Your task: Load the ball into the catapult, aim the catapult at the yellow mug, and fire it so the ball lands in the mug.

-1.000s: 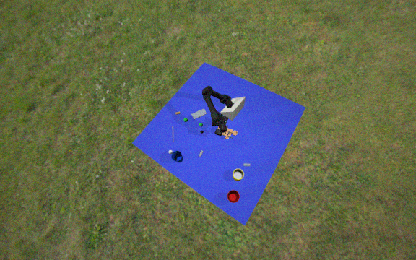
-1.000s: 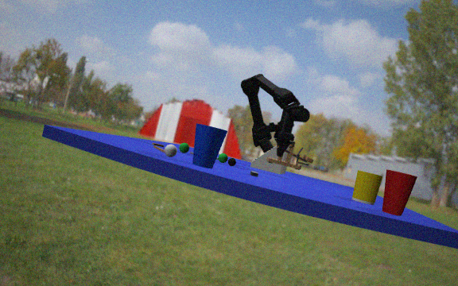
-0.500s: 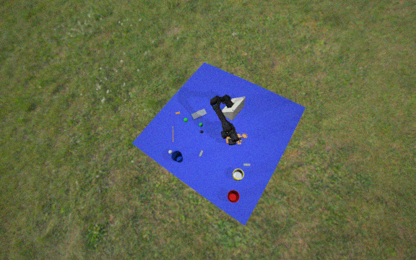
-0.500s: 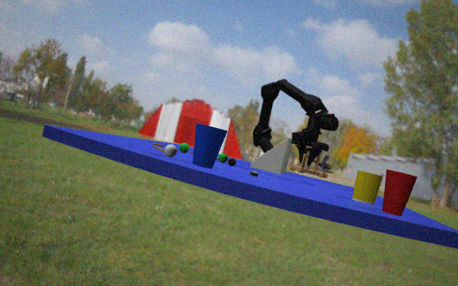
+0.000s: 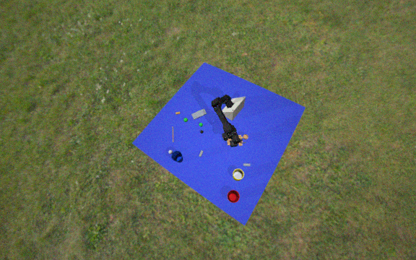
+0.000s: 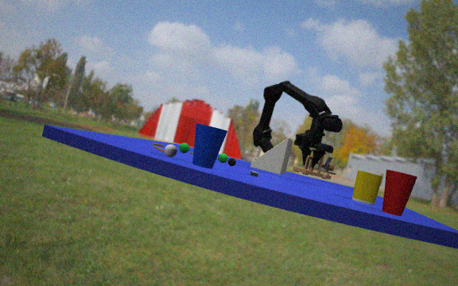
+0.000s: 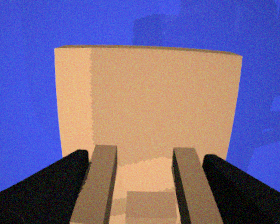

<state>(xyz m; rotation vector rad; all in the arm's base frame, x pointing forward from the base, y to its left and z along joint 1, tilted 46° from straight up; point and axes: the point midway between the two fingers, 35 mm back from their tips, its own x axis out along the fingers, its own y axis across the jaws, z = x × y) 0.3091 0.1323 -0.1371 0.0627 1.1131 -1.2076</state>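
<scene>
My gripper [image 5: 233, 141] [image 6: 311, 164] [image 7: 146, 162] is shut on the catapult's two uprights. The tan wooden catapult [image 5: 245, 136] [image 6: 312, 173] [image 7: 151, 100] is beside the white wedge, its flat plate filling the middle of the wrist view. Whether its base touches the blue top is hard to tell. The yellow mug [image 5: 238, 175] [image 6: 367, 187] stands upright. A white ball [image 5: 170, 152] [image 6: 170, 150], two green balls [image 5: 185, 119] [image 5: 201, 124] and a black ball [image 5: 201, 131] [image 6: 232, 162] lie away from the gripper. No ball shows on the catapult.
A red cup [image 5: 233, 196] [image 6: 399, 192] stands beyond the mug. A blue cup [image 5: 177, 156] [image 6: 209, 147] stands by the white ball. The white wedge [image 5: 234, 110] [image 6: 274, 160] is near the arm's base. A grey block [image 5: 198, 114], a thin stick [image 5: 172, 134] and small pieces lie around.
</scene>
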